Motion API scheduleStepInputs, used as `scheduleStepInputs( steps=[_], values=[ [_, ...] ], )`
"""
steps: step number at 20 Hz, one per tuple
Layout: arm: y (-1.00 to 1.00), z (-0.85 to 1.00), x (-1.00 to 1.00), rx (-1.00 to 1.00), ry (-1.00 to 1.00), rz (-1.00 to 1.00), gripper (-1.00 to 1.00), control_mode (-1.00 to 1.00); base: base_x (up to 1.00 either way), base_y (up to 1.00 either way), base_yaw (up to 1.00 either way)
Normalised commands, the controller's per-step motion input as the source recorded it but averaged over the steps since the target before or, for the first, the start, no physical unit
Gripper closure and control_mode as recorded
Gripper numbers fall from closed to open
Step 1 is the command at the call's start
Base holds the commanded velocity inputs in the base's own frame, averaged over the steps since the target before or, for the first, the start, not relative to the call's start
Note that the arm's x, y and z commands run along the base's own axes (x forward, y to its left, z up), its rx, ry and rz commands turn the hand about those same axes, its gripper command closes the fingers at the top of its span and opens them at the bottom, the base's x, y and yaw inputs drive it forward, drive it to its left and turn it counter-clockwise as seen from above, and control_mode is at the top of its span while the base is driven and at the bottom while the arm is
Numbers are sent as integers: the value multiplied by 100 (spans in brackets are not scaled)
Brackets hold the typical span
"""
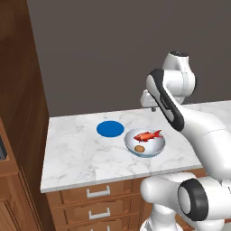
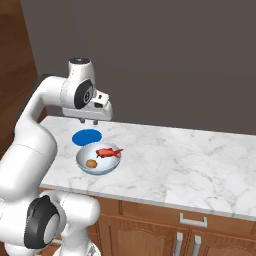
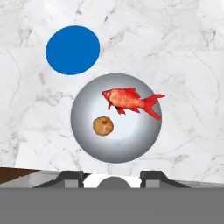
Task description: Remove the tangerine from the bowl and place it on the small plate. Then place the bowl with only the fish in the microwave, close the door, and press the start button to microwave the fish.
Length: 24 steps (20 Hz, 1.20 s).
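With my jaws (image 2: 92, 121) parted and empty above the bowl (image 3: 131, 146), nothing is done: the tangerine (image 3: 103, 126) lies inside near the fish (image 3: 130, 100), the small plate (image 3: 72, 50) bare just beside on the surface (image 2: 190, 160).

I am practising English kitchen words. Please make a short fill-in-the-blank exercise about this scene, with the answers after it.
1. The tangerine lies inside the ____.
2. The small plate has the colour ____.
3. Beside the tangerine lies a red ____.
4. The gripper hangs above the counter and holds ____.

Missing words: bowl; blue; fish; nothing
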Motion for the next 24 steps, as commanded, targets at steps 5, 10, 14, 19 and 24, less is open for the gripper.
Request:
scheduleStepInputs(
  steps=[5,10,14,19,24],
  values=[
    [32,-42,-35,0,2,0,-100,-100,0,0,0],
    [41,-97,-19,6,26,-4,-100,-100,0,0,0],
    [1,-37,25,1,26,-5,-100,-100,0,0,0],
    [-2,-34,35,3,4,0,-100,-100,0,0,0],
    [-3,-68,32,13,4,3,-100,-100,0,0,0]
  ],
)
